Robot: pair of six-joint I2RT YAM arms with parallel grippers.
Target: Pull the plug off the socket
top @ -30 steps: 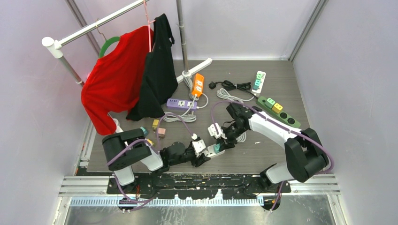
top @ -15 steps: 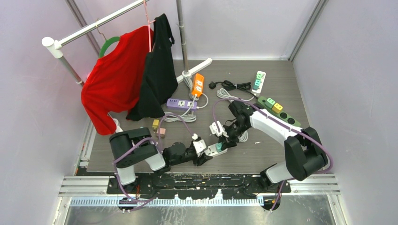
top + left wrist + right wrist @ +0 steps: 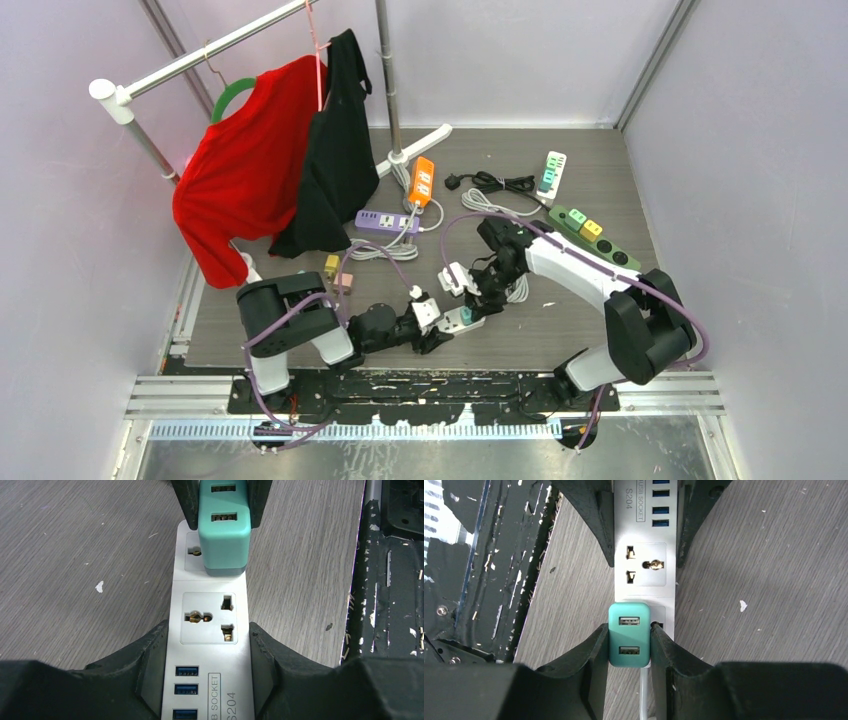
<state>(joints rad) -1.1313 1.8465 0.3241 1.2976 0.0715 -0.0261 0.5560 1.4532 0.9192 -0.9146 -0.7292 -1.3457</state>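
Currently teal plug (image 3: 629,641) sits on the end outlet of the white power strip (image 3: 210,615), which lies flat near the table's (image 3: 570,335) front edge. Right gripper (image 3: 629,647) pinches the plug's sides. Left gripper (image 3: 209,655) clamps the strip's USB end.

The near end of the white power strip (image 3: 210,647) is cut off by the lower edge of the left wrist view, and its printed label (image 3: 220,705) is only partly shown. The prongs of the teal plug (image 3: 224,535) are hidden beneath its body, so it cannot be told whether they are seated in the socket (image 3: 192,555).
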